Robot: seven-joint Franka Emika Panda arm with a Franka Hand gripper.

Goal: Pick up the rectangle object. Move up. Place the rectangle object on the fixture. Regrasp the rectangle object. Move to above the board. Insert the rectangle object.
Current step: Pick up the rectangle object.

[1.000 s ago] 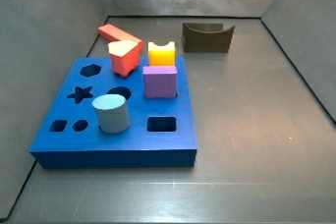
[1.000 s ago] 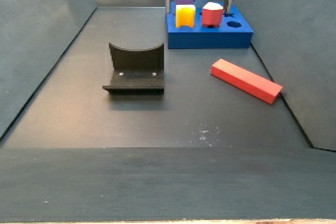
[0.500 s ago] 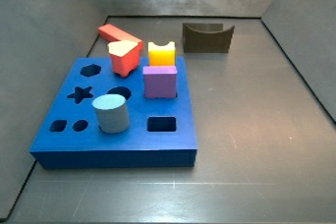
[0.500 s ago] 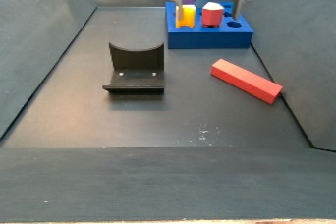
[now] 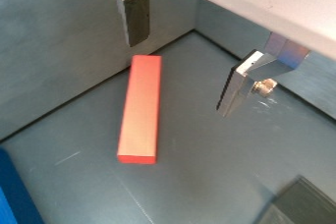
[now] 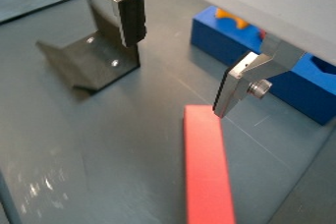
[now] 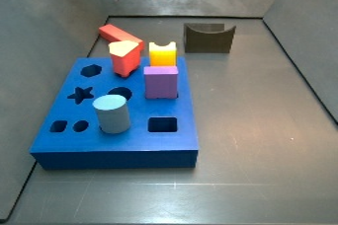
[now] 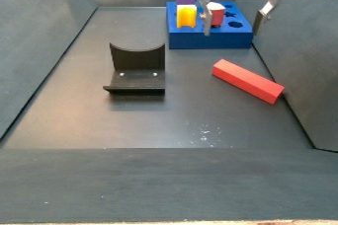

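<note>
Hovering above the floor, the gripper (image 5: 188, 59) stands spread and empty; the long red rectangular bar (image 5: 140, 108) lies flat below, its long axis offset from the gap.

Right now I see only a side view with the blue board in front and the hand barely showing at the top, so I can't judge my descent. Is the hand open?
Observer: Yes. In a wrist view the hand is open, with nothing between its silver fingers.
Operator: Is the bar under it?
Observer: The long red rectangular bar lies flat below the gap, nearer one finger and not yet between the tips.
Operator: Is anything crowding the bar?
Observer: No. In a side view it touches neither the thick blue board nor the dark L-shaped fixture.
</note>
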